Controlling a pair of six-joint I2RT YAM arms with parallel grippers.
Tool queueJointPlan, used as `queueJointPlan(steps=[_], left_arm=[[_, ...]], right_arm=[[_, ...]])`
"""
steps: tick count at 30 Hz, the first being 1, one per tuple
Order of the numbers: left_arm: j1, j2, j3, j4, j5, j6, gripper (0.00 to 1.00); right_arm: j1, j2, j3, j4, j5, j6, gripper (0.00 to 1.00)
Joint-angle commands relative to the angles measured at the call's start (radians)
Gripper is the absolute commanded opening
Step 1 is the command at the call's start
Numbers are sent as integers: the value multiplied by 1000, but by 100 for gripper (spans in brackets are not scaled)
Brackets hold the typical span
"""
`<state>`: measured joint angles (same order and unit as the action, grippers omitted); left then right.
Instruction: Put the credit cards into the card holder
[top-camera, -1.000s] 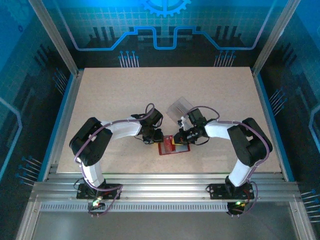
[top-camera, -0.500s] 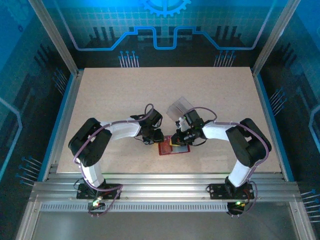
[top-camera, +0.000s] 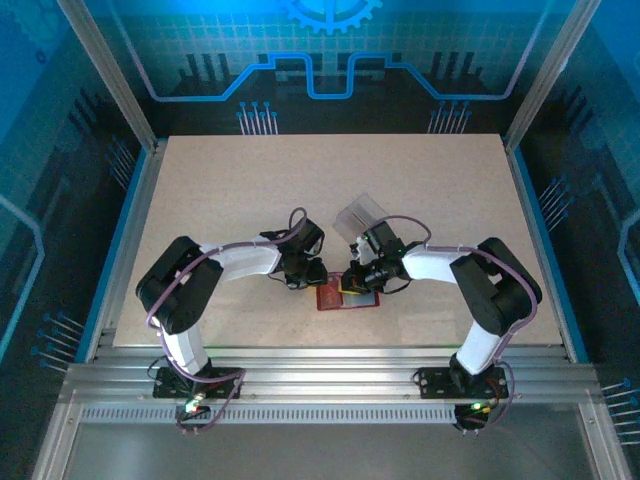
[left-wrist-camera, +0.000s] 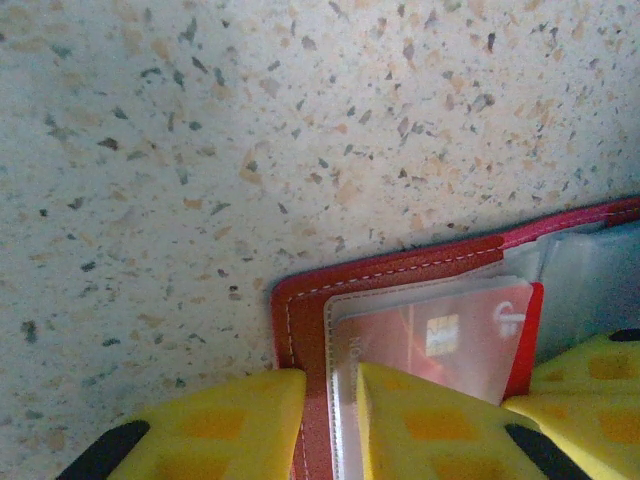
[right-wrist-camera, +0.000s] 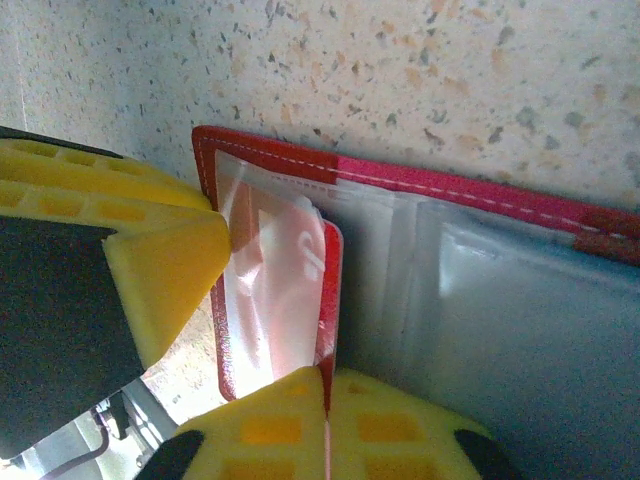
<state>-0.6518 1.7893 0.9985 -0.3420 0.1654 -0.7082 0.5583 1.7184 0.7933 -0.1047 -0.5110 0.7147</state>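
Note:
The red card holder (top-camera: 352, 297) lies open on the table between both arms, its pale clear pockets (right-wrist-camera: 480, 300) facing up. My left gripper (left-wrist-camera: 328, 385) is part open over the card holder's (left-wrist-camera: 400, 270) left edge, one yellow finger outside the red border and one on the clear pocket. A red credit card (left-wrist-camera: 440, 335) with a chip sits partly inside that left pocket. My right gripper (right-wrist-camera: 326, 385) is shut on the near edge of this credit card (right-wrist-camera: 290, 290). In the right wrist view, the left gripper's finger (right-wrist-camera: 150, 260) presses the holder's (right-wrist-camera: 450, 185) left corner.
A clear plastic box (top-camera: 362, 213) stands just behind the right gripper (top-camera: 350, 284). The two grippers sit very close together over the holder, the left one (top-camera: 318, 278) at its left end. Speckled table (top-camera: 250, 180) stretches free at the back and sides.
The right gripper has shifted slightly left over the holder, carrying the card toward the left pocket. The left gripper has stayed put on the holder's edge.

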Motion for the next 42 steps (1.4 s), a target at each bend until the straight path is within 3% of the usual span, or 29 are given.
queueJointPlan(steps=[1,14,31,42], left_arm=[[-23,65,-49,9,15,-17,26],[-22,70,-41,0,13,-13,26],[-23,68,-40,0,12,-11,26],[-23,52,-43,0,19,-10,26]], right_arm=[[32,-21,19,-67,14,-21,15],[32,-53,38,-94,6,-31,36],[97,-97,171,-333,183,-128,50],[109,-60,167,-323,178,-130,53]])
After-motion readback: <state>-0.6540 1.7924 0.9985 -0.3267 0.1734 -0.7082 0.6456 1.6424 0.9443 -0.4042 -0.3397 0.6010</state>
